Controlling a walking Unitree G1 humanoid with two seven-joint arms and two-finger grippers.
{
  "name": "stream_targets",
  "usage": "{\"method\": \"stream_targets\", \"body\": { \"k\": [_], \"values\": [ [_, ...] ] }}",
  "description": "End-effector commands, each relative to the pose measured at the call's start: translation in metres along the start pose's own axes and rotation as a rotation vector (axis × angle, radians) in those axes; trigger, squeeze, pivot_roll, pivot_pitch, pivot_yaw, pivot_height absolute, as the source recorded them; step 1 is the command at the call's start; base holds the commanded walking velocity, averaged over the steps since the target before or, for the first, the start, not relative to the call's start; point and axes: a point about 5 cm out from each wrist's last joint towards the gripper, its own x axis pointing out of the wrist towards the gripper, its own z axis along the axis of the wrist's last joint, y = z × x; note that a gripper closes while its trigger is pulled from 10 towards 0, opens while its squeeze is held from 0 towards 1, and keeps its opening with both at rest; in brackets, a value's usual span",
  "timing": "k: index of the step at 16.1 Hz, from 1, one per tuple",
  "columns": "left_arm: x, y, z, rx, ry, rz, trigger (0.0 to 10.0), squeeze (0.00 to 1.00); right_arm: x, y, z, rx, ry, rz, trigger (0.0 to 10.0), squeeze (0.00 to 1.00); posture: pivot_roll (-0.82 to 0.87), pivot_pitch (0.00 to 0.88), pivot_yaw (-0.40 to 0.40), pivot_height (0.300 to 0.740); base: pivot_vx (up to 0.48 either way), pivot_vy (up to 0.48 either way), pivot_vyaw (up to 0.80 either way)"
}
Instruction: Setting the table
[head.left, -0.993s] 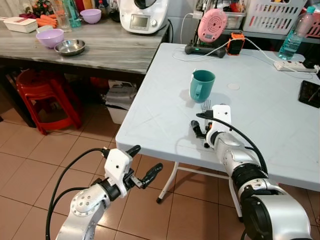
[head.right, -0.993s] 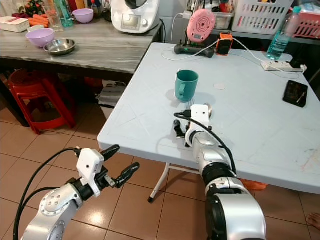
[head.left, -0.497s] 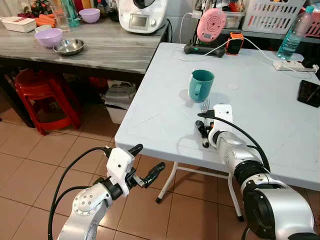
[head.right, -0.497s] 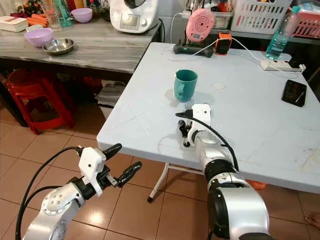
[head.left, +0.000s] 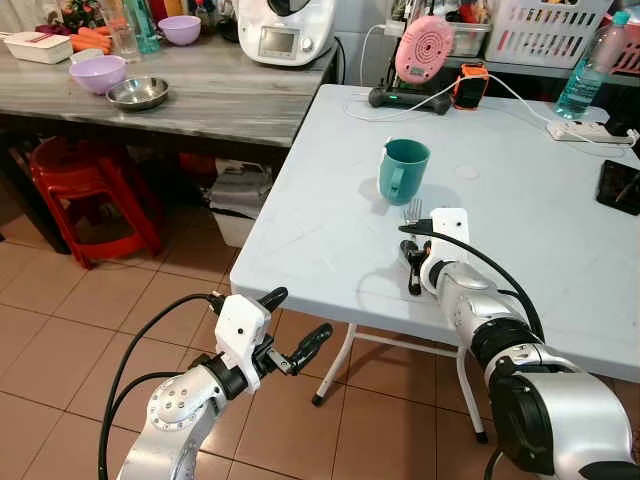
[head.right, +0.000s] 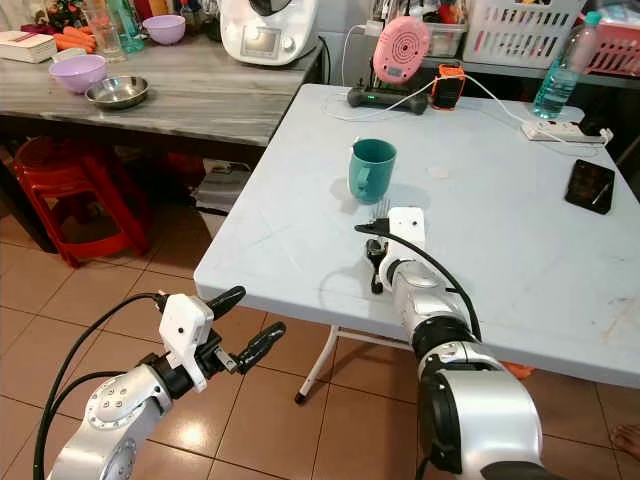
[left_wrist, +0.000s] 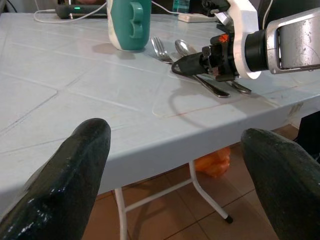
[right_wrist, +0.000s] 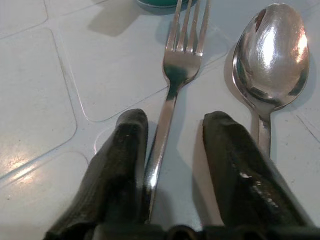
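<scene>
A teal mug (head.left: 403, 170) stands upright on the pale blue table (head.left: 320, 220). Just in front of it a steel fork (right_wrist: 175, 80) and a spoon (right_wrist: 270, 50) lie side by side. My right gripper (head.left: 413, 268) rests low on the table at their handles. Its fingers (right_wrist: 125, 165) are open and straddle the fork's handle, which lies close to one finger, while the spoon's handle lies outside the other finger. My left gripper (head.left: 298, 315) hangs open over the floor, beyond the table's near edge, holding nothing.
A power strip (head.left: 588, 132), a phone (head.left: 620, 185), a water bottle (head.left: 590, 65) and a pink device (head.left: 424, 48) sit along the table's far side. A grey counter (head.left: 220, 100) at the left carries bowls, and red stools (head.left: 85, 195) stand under it. Tiled floor lies at the lower left.
My right gripper has shifted slightly to the right along the table, onto the fork's handle. The left arm has barely moved.
</scene>
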Motion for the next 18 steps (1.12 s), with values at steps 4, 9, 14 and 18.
{"method": "stream_targets", "body": {
  "k": [4, 9, 14, 18],
  "values": [
    [0.0, 0.002, 0.0, 0.013, 0.006, 0.009, 10.0, 0.0, 0.001, 0.002, 0.006, 0.015, -0.01, 0.004, 0.0, 0.0, 0.05, 0.054, -0.01, 0.74, 0.0, 0.0, 0.0],
    [-0.001, 0.001, -0.001, 0.014, 0.007, 0.009, 10.0, 0.0, 0.001, 0.005, 0.005, 0.029, -0.009, 0.007, 0.0, 0.0, 0.06, 0.052, -0.011, 0.74, 0.0, 0.0, 0.0],
    [0.002, 0.002, 0.0, 0.019, 0.005, 0.003, 10.0, 0.0, 0.0, 0.007, -0.009, 0.134, -0.017, -0.018, 0.0, 0.0, 0.05, 0.039, -0.003, 0.74, 0.0, 0.0, 0.0],
    [0.006, 0.006, 0.002, 0.027, -0.005, 0.003, 10.0, 0.0, -0.002, 0.015, -0.016, 0.258, -0.053, -0.035, 0.0, 0.0, 0.05, 0.024, 0.003, 0.74, 0.0, 0.0, 0.0]
  ]
}}
